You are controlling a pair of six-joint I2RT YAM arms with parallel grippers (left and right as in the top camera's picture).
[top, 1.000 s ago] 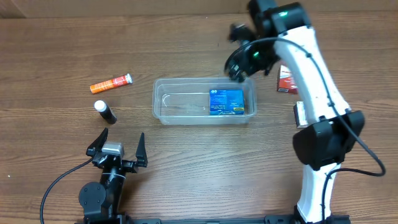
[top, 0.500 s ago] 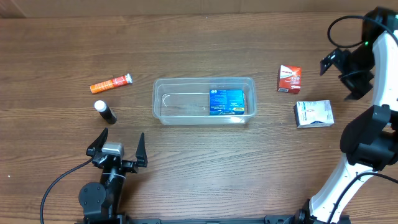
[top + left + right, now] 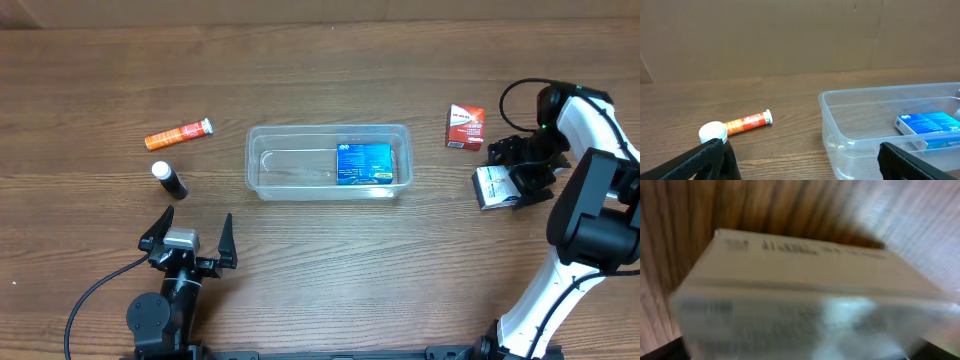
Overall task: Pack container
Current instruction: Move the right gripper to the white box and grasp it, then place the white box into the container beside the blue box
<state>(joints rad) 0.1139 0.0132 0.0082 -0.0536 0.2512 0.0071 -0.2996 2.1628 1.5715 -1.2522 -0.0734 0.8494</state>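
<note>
The clear container sits mid-table with a blue box lying in its right end. It also shows in the left wrist view, with the blue box inside. My right gripper is down over a white box at the far right, its fingers spread on either side of it. That white box fills the blurred right wrist view. A red box lies just behind it. My left gripper is open and empty near the front left.
An orange tube lies at the left, also in the left wrist view. A black bottle with a white cap stands just ahead of the left gripper. The right arm's base stands at the front right.
My right arm has swung from above the container's right end out to the far right, then come down over the white box. The left arm has not moved.
</note>
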